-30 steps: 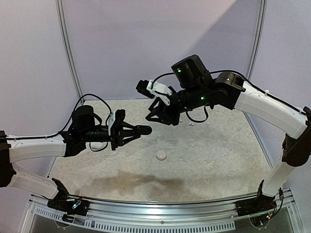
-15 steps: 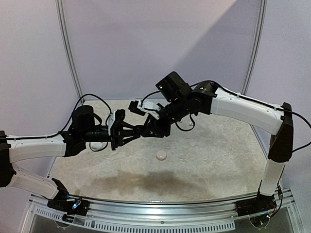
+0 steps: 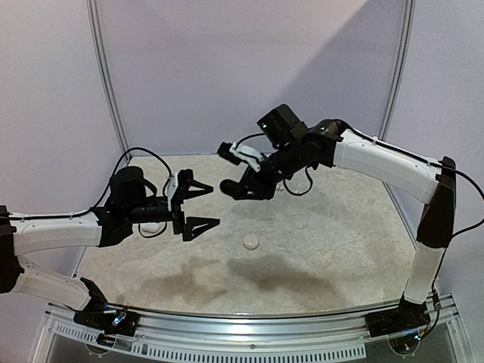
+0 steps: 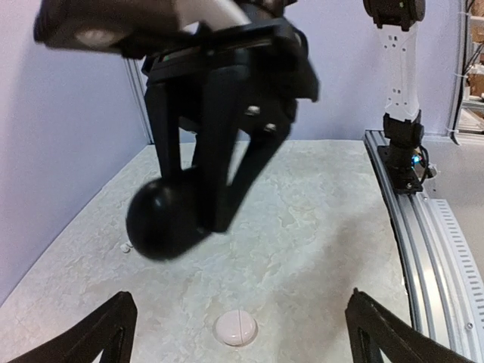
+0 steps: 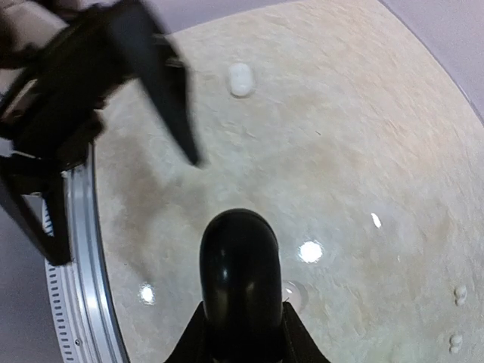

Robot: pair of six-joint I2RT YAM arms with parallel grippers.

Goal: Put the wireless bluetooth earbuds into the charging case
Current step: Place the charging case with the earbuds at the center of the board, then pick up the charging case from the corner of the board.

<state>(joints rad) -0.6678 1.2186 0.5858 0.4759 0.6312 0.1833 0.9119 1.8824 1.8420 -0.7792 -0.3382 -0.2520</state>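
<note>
Right end effector point(image 3: 230, 187) grasping black case point(image 5: 239, 265), left end effector point(image 3: 213, 206) released, right wrist view adds possible earbuds point(image 5: 457, 292)

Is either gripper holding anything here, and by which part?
The right gripper clamps the black charging case by its sides, near one end. The left gripper is open, empty.

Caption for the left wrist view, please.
Right gripper holds a black case over the table, where a white case lies.
</note>
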